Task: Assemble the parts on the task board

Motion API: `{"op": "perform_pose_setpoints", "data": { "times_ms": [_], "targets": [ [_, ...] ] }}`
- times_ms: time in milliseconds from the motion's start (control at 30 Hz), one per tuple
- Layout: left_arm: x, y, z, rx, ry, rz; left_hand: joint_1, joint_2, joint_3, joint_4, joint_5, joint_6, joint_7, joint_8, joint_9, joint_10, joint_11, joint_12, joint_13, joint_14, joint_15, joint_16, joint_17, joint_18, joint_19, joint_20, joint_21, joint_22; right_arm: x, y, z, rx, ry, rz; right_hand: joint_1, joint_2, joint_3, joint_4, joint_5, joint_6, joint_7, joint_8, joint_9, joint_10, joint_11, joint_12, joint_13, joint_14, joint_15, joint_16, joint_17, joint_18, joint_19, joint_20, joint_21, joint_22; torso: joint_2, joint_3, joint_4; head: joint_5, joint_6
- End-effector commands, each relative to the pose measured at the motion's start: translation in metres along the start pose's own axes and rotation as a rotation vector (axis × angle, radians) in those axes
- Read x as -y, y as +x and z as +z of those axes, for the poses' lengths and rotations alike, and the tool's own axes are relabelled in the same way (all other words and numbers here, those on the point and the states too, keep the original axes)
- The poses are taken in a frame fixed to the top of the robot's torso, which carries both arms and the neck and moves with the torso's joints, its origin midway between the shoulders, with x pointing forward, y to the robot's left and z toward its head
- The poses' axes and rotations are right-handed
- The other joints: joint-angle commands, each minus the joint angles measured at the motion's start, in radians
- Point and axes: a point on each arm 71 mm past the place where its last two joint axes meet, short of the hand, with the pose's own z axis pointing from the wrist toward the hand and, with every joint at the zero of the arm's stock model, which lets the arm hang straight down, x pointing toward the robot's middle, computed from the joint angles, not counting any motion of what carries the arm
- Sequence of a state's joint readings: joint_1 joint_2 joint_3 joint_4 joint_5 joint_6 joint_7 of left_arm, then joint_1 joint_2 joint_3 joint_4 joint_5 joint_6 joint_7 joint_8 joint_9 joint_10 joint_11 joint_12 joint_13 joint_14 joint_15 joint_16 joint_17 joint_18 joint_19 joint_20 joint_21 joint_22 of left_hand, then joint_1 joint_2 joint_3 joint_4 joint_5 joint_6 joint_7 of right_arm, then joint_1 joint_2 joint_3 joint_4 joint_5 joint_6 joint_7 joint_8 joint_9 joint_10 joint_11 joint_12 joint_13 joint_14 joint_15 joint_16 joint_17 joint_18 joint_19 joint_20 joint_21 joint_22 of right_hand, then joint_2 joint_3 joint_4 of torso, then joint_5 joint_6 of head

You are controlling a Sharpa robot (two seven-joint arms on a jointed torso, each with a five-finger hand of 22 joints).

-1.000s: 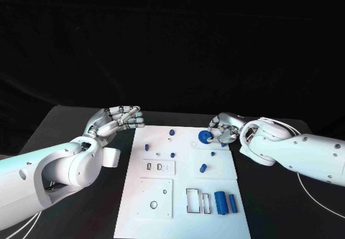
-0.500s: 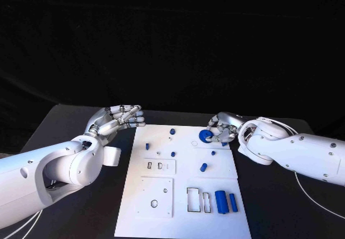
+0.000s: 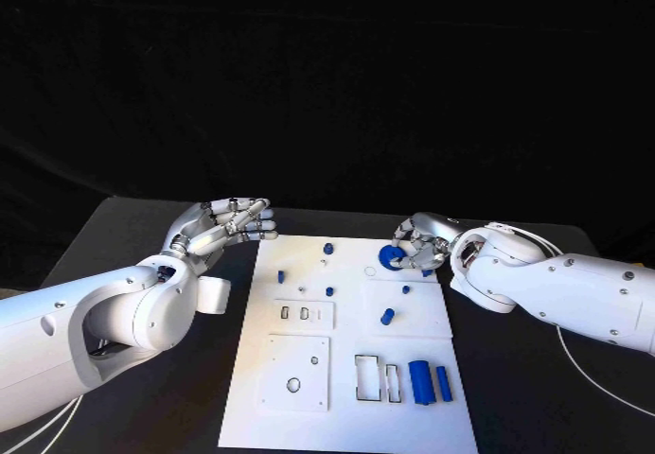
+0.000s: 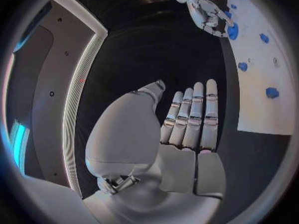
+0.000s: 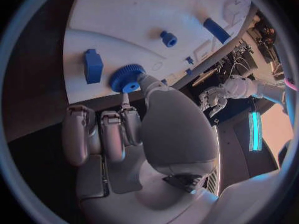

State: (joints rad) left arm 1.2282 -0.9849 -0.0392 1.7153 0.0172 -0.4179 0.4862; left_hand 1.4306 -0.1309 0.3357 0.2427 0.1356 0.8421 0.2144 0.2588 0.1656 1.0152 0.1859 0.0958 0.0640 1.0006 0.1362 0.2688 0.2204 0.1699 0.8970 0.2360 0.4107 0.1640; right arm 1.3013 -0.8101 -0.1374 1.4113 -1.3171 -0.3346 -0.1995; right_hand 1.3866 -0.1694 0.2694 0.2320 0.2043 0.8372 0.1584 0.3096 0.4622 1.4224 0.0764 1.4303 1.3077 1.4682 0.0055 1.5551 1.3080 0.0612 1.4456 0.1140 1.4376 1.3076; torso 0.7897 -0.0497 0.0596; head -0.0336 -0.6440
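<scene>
The white task board [image 3: 308,364] lies in the middle of the black table. My right hand [image 3: 426,242] hovers at the board's far right corner and pinches a blue gear [image 3: 392,257] between thumb and finger, just over the board. The right wrist view shows that gear [image 5: 127,78] at the fingertips, with a blue block [image 5: 93,65] on the board beside it. My left hand [image 3: 229,225] is off the board's far left corner, fingers stretched out and holding nothing; the left wrist view shows it [image 4: 187,122] flat.
Two blue cylinders [image 3: 429,382] lie at the board's near right beside rectangular slots [image 3: 368,377]. A blue peg [image 3: 386,316] and small blue studs [image 3: 327,249] stand on the board's far half. Black table [image 3: 532,397] surrounds the board.
</scene>
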Motion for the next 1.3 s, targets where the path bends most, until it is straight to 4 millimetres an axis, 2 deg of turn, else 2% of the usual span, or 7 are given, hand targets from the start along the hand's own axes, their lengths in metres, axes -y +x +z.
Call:
{"op": "perform_pose_setpoints", "data": {
  "times_ms": [33,167,367,633,900,1033,1300],
  "targets": [
    [0.001,0.002,0.0,-0.019,0.004,-0.012,-0.005,-0.003,0.005,0.0,-0.007,-0.003,0.037,-0.005,-0.001,0.001,0.004,-0.005,0.001,-0.008,0.002,-0.004,0.001,0.011,-0.009,0.0,-0.006,-0.001,0.001,0.004,-0.001,-0.014,-0.001,-0.024,0.029,0.011,0.042,-0.011,-0.013,0.029,-0.006,0.012,0.002,0.013,-0.006,0.009,0.1,0.097,-0.003,0.007,0.238,-0.019,0.013,-0.003,0.01,0.114,0.0,-0.0001,-0.001,0.0,-0.001],
    [0.001,0.002,0.0,-0.02,0.003,-0.012,-0.005,-0.003,0.005,0.0,-0.007,-0.003,0.037,-0.005,-0.001,0.001,0.004,-0.005,0.001,-0.008,0.002,-0.004,0.001,0.011,-0.009,0.0,-0.006,-0.001,-0.001,0.004,-0.001,0.005,-0.017,-0.036,0.053,0.022,0.118,-0.034,-0.009,0.063,-0.02,0.026,0.01,0.03,-0.019,0.025,0.119,0.098,-0.015,0.009,0.244,-0.022,0.022,-0.013,0.019,0.127,0.0,0.0003,-0.0005,-0.001,0.0],
    [0.001,0.002,0.0,-0.02,0.002,-0.013,-0.005,-0.003,0.005,0.0,-0.007,-0.003,0.037,-0.005,-0.001,0.001,0.004,-0.005,0.001,-0.008,0.002,-0.004,0.001,0.011,-0.009,0.0,-0.006,-0.001,-0.009,0.001,-0.002,0.068,-0.06,-0.06,0.043,0.013,0.179,-0.057,-0.014,0.081,-0.026,0.036,0.018,0.042,-0.025,0.036,0.133,0.1,-0.02,0.012,0.252,-0.026,0.033,-0.019,0.032,0.145,-0.001,0.0005,0.0005,-0.001,0.001],
    [0.0,0.001,0.001,-0.019,-0.004,-0.012,-0.006,-0.003,0.007,0.0,-0.007,-0.004,0.037,-0.006,-0.002,0.001,0.004,-0.008,0.001,-0.009,0.003,-0.005,0.002,0.011,-0.009,0.001,-0.007,-0.002,-0.032,0.0,-0.008,0.13,-0.142,-0.062,0.014,0.001,0.199,-0.06,-0.022,0.083,-0.028,0.038,0.023,0.053,-0.026,0.046,0.145,0.101,-0.022,0.013,0.256,-0.03,0.045,-0.021,0.044,0.16,-0.001,0.0006,0.0001,0.001,0.003],
    [0.0,0.002,0.001,-0.021,-0.007,-0.013,-0.007,-0.003,0.008,-0.001,-0.007,-0.005,0.038,-0.007,-0.002,-0.001,0.005,-0.009,0.001,-0.009,0.003,-0.006,0.002,0.011,-0.01,0.001,-0.007,-0.002,-0.075,-0.001,-0.011,0.174,-0.252,-0.114,0.003,-0.009,0.208,-0.064,-0.02,0.079,-0.027,0.034,0.023,0.054,-0.026,0.046,0.146,0.101,-0.021,0.014,0.257,-0.032,0.049,-0.021,0.05,0.167,-0.001,0.0001,0.0006,0.002,0.004],
    [-0.001,0.004,0.002,-0.024,-0.006,-0.014,-0.007,-0.003,0.008,-0.001,-0.007,-0.005,0.038,-0.007,-0.002,-0.001,0.005,-0.009,0.001,-0.009,0.003,-0.006,0.002,0.011,-0.01,0.001,-0.007,-0.002,-0.097,0.003,-0.008,0.185,-0.295,-0.142,0.002,-0.01,0.209,-0.064,-0.02,0.079,-0.027,0.034,0.023,0.055,-0.025,0.047,0.146,0.101,-0.021,0.014,0.257,-0.033,0.052,-0.021,0.052,0.17,0.001,-0.0015,0.0035,0.002,0.002],
    [0.0,0.005,0.001,-0.026,-0.006,-0.015,-0.007,-0.003,0.01,-0.001,-0.008,-0.006,0.038,-0.008,-0.002,-0.001,0.005,-0.011,0.001,-0.01,0.004,-0.007,0.002,0.011,-0.011,0.001,-0.007,-0.002,-0.118,0.012,0.004,0.179,-0.313,-0.166,0.0,-0.009,0.22,-0.068,-0.019,0.077,-0.027,0.031,0.023,0.053,-0.025,0.045,0.144,0.101,-0.021,0.014,0.257,-0.034,0.053,-0.021,0.054,0.172,0.002,-0.0016,0.0011,0.001,0.005]
  ]
}}
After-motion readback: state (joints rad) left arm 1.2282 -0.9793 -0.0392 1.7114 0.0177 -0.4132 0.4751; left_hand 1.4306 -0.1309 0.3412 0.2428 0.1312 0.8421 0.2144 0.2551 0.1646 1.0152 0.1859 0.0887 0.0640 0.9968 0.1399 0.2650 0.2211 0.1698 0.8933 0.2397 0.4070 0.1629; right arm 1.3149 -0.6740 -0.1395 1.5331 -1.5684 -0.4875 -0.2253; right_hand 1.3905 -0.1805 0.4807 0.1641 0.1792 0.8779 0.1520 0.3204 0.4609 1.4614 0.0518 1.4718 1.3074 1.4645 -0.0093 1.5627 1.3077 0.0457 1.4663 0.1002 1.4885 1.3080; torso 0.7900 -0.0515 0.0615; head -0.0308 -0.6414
